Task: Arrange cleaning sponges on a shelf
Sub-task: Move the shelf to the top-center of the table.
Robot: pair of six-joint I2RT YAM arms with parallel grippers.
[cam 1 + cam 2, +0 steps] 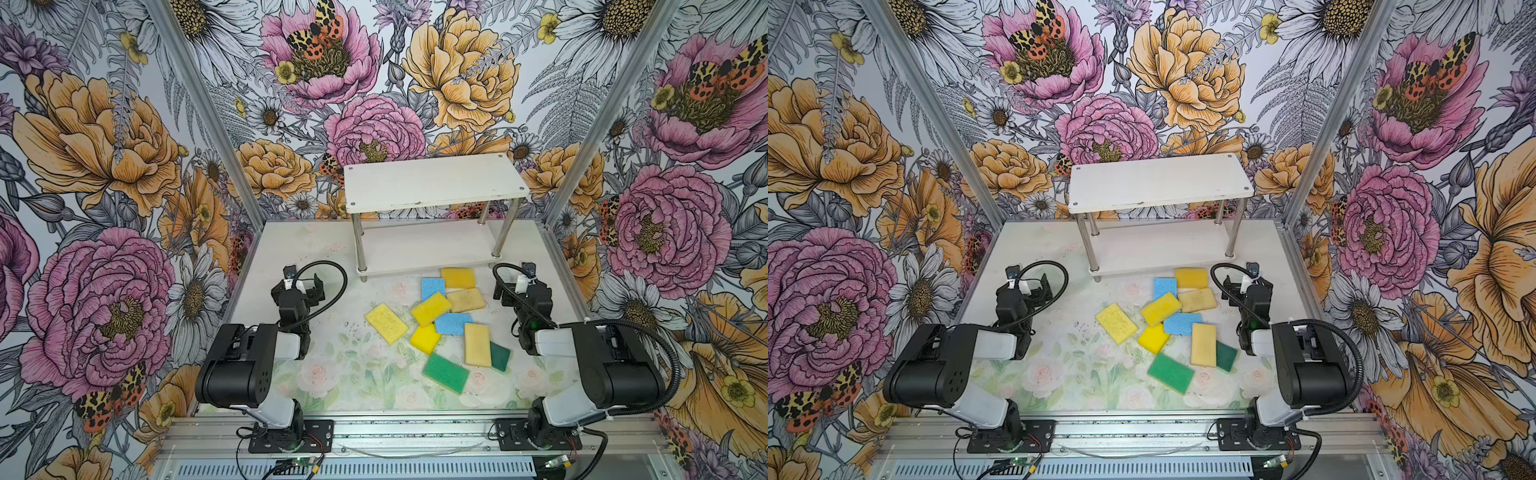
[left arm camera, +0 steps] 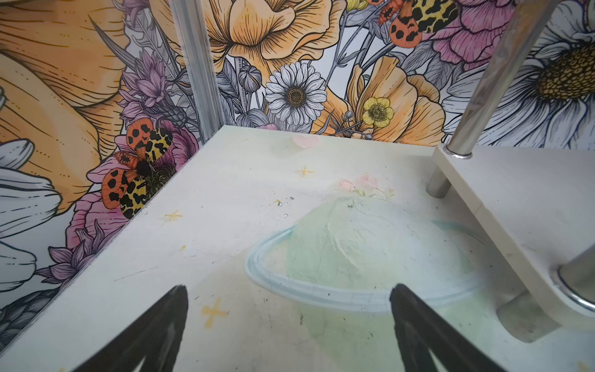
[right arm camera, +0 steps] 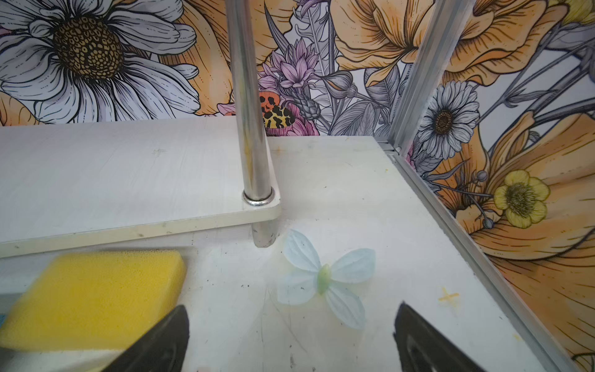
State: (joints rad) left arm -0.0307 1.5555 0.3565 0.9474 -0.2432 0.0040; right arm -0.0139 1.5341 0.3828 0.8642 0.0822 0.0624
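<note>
Ten sponges (image 1: 453, 323) lay flat on the worktop (image 1: 345, 365). They were in a loose bunch in its right half, just in front of the shelf (image 1: 432, 183). They were soft little blocks, shaped like small bricks, with tiny holes all over. Six were yellow or tan, two were light blue, and two had a green top on a pale base. Some lay partly over each other. One yellow sponge (image 1: 386, 323) lay a bit apart at the left of the bunch. A green sponge (image 1: 446, 373) was the one nearest the front edge. An orange-yellow sponge (image 1: 458, 277) lay just beside the shelf's lower board (image 1: 424, 249).

The shelf stood by the far edge, closer to the far right corner. It was two flat white boards, one above the other. Four shiny round metal posts (image 1: 360, 245) joined them, and the top board had small screws at its corners.

The left gripper (image 2: 288, 291) hung over the left side of the worktop, near the shelf's left end. Its black jaws were spread wide with nothing between them. The right gripper (image 3: 291, 307) hung near the right edge, by the shelf's right end. Its jaws were spread wide too and held nothing, with a sponge close by.

The worktop was smooth and white, with faint painted flowers, a pale blue butterfly picture (image 3: 322, 280), small dark specks and thin scratches. The walls (image 1: 104, 145) on three sides showed big drawn flowers in pink, orange and white, with spotted moths. Silver metal bars (image 1: 199, 104) ran up the far corners. A metal rail (image 1: 415, 432) along the front edge carried both arms.
</note>
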